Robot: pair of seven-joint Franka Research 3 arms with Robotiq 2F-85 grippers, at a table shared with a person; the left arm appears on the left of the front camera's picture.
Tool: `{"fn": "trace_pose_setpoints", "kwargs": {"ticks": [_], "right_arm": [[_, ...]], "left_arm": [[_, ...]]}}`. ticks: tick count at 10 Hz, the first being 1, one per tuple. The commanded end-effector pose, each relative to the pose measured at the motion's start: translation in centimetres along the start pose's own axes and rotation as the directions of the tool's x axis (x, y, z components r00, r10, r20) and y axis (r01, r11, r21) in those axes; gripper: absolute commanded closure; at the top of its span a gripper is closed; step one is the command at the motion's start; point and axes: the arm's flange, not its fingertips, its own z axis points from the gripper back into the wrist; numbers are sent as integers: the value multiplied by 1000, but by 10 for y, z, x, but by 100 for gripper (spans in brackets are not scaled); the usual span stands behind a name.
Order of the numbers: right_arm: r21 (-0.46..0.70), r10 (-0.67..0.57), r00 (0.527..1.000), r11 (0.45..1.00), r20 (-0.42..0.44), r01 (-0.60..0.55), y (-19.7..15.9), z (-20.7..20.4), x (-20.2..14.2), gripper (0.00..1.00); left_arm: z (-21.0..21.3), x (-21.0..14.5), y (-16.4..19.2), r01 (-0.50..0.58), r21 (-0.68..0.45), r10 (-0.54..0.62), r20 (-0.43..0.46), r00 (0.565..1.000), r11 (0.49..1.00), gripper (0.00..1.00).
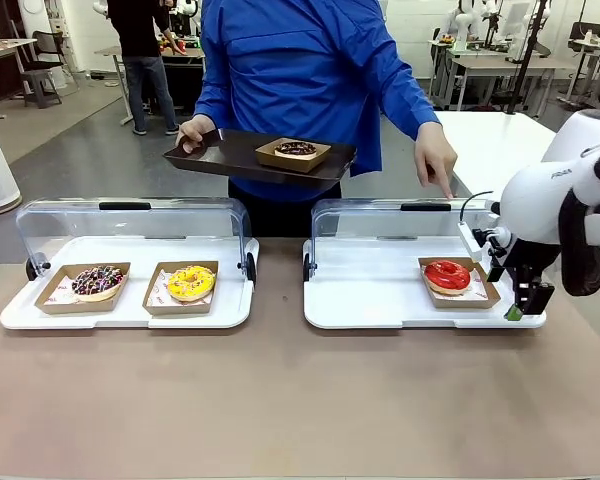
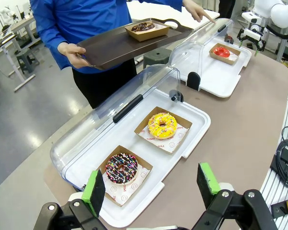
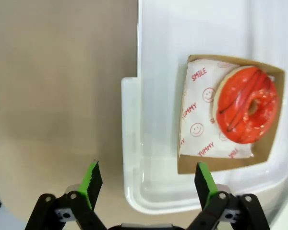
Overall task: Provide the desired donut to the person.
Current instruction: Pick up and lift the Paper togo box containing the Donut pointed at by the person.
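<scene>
The person point(image 1: 300, 60) in a blue jacket holds a dark serving tray point(image 1: 230, 158) carrying a chocolate donut point(image 1: 296, 149) in a cardboard tray. Their other hand point(image 1: 438, 160) points a finger down at the right display case. Inside it lies a red-glazed donut point(image 1: 447, 275) point(image 3: 247, 105) in a cardboard tray. My right gripper point(image 1: 525, 308) point(image 3: 149, 179) hangs open above the case's right end, beside the red donut and apart from it. My left gripper point(image 2: 151, 187) is open and holds nothing, high up and short of the left case.
The left white case point(image 1: 130, 312) holds a sprinkled chocolate donut point(image 1: 97, 281) point(image 2: 121, 168) and a yellow donut point(image 1: 190, 282) point(image 2: 162, 125). Both clear lids point(image 1: 130, 225) stand open at the back. Bare tabletop point(image 1: 300, 400) lies in front of the cases.
</scene>
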Motion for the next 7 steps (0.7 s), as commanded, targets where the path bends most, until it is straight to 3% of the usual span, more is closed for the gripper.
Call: {"fn": "trace_pose_setpoints", "kwargs": {"ticks": [1, 7], "right_arm": [[15, 19, 999, 1000, 39, -20, -18, -2, -4, 0], [4, -2, 1000, 1000, 15, 2, -30, -19, -5, 0]], "left_arm": [[0, 0, 0, -5, -7, 5, 6, 1000, 1000, 0], [0, 0, 0, -5, -7, 5, 6, 1000, 1000, 0]]}}
